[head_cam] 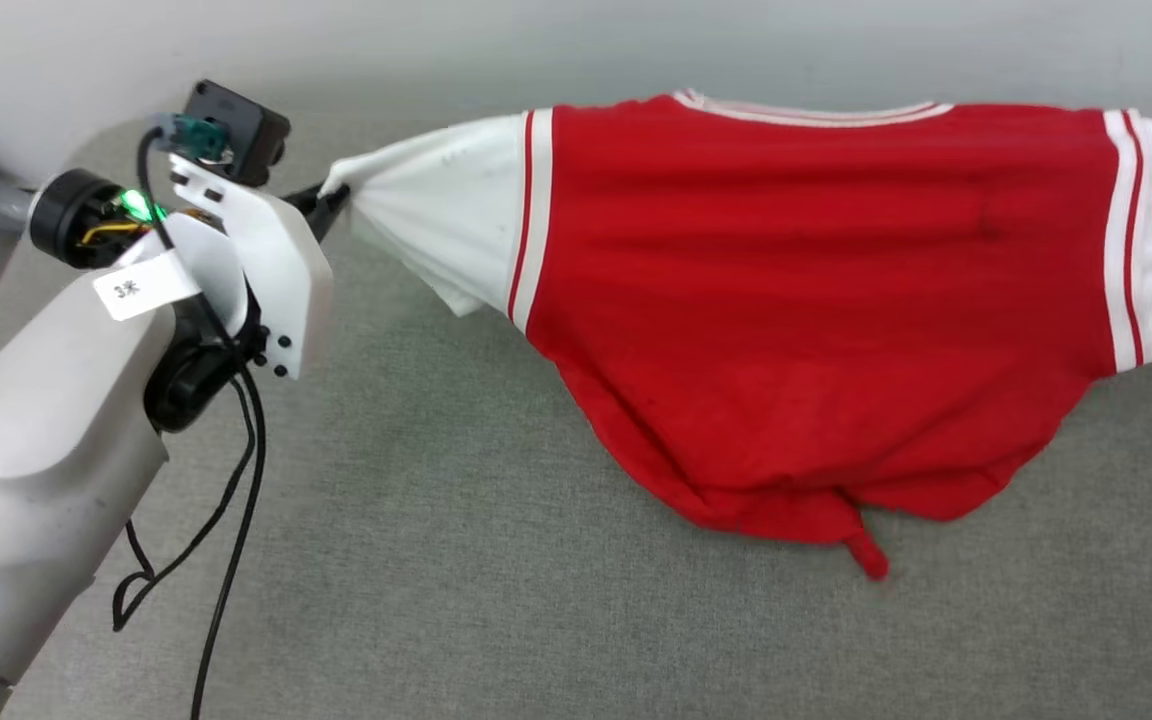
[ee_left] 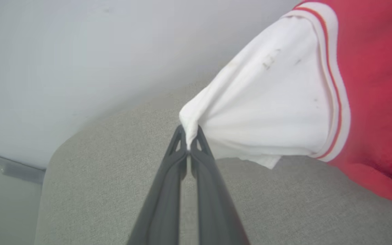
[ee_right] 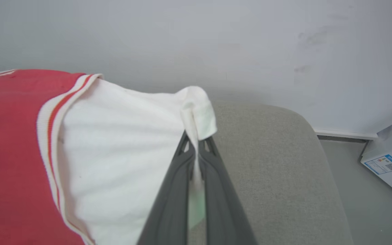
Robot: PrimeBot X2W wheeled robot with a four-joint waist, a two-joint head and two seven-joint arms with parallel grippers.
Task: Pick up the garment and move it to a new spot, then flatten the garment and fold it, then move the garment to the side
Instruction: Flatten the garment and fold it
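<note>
There is one garment [head_cam: 796, 300], a red jersey with two white sleeves, each joined to the body by red-and-white striped trim. It hangs stretched between two hands above a grey fabric-covered worktop [head_cam: 436, 600], close to a pale wall [head_cam: 536, 40].

The left hand [head_cam: 331, 198] is clenched on the bunched tip of the left sleeve [head_cam: 436, 220]. The left wrist view shows its two dark fingers pressed together with white cloth pinched between them [ee_left: 189, 136]. The right hand [ee_right: 196, 144] is likewise clamped on the end of the right sleeve [ee_right: 121, 136], and a strip of white cloth runs down between its two fingers.

The collar edge is pulled nearly straight along the top, while the red body sags in a curve. Its crumpled lower hem appears to rest on the worktop.

A pale forearm [head_cam: 36, 450] with two black cables [head_cam: 236, 480] hanging from it leads to the left hand.

One white box [ee_right: 390, 163] with a blue label stands on the floor [ee_right: 359, 190] past the worktop's rounded corner. What it holds cannot be told.
</note>
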